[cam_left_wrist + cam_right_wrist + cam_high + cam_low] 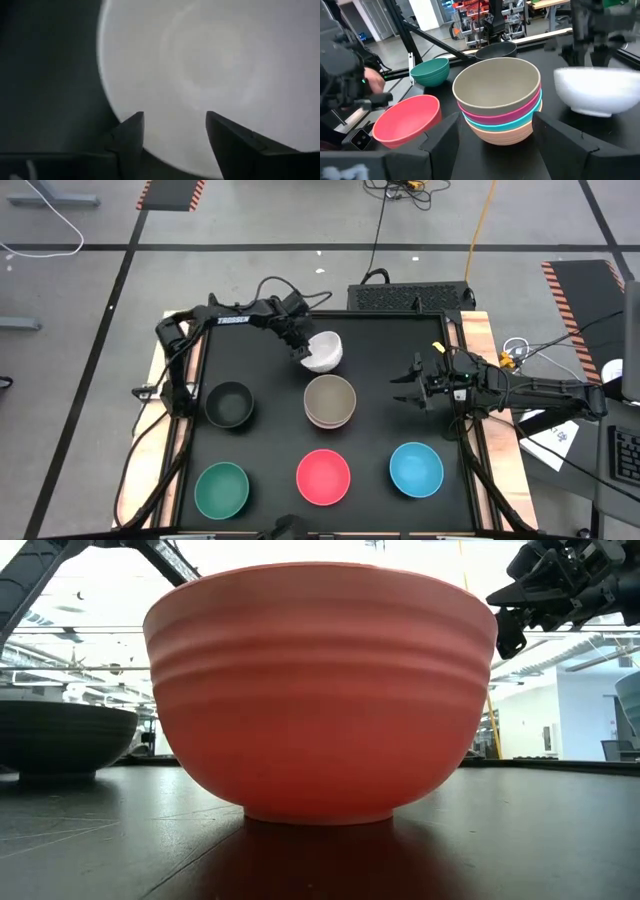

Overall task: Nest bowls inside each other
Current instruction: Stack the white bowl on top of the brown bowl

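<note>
A white bowl (328,352) stands tipped on the far middle of the black mat and fills the left wrist view (210,65). My left gripper (300,348) (175,125) is open at the bowl's left rim, one finger outside and one over the inside. Just nearer stands a stack (330,400) (497,95): a taupe bowl in magenta, in teal, in orange. Black (230,403), green (221,489), red (323,477) and blue (416,468) bowls stand singly. My right gripper (405,387) (496,120) waits open, right of the stack. My left gripper comes at the white bowl's rim (116,107) from above. One finger (131,136) stands at the rim's outer side and the other (225,137) over the hollow. The gap between them stays wide, and I cannot tell whether either finger touches the bowl.
The mat's right side between the stack and the right arm (520,388) is bare. Wooden table edges (478,340) border the mat. In the low view the red bowl (320,690) blocks most of the scene, with the black bowl (60,740) to its left.
</note>
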Robot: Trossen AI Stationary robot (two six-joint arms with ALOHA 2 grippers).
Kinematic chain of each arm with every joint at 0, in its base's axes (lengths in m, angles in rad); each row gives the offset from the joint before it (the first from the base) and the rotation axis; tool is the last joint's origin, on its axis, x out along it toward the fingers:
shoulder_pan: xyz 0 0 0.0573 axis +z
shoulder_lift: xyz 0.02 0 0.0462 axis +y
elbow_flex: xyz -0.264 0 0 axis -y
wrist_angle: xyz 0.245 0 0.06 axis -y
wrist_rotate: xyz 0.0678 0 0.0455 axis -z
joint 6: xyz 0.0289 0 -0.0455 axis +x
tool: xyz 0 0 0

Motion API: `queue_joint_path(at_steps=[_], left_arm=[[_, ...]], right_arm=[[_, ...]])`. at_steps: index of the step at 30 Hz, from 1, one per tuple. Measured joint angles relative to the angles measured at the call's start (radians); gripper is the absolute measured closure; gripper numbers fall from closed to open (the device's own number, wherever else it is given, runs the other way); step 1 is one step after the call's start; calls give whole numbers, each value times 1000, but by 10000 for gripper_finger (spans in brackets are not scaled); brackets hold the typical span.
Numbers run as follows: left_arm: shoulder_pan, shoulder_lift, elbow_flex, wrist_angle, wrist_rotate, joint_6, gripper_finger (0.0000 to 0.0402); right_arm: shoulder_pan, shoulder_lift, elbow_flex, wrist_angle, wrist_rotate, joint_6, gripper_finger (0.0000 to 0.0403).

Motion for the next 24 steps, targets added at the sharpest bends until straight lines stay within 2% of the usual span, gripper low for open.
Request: queue_joint_path(at_steps=[6,12,18,24], left_arm=[[-3,104,70,-17,8,18,168],[-18,105,161,-117,-7,59,151],[-57,105,244,-238,-86,120,148],[-66,74,292,-288,-110,169,148]], right_arm=[[0,0,0,-1,0,0,165],[0,0,0,-10,0,0,165],[0,0,0,-11,0,0,165],[0,0,0,-12,0,2,165]])
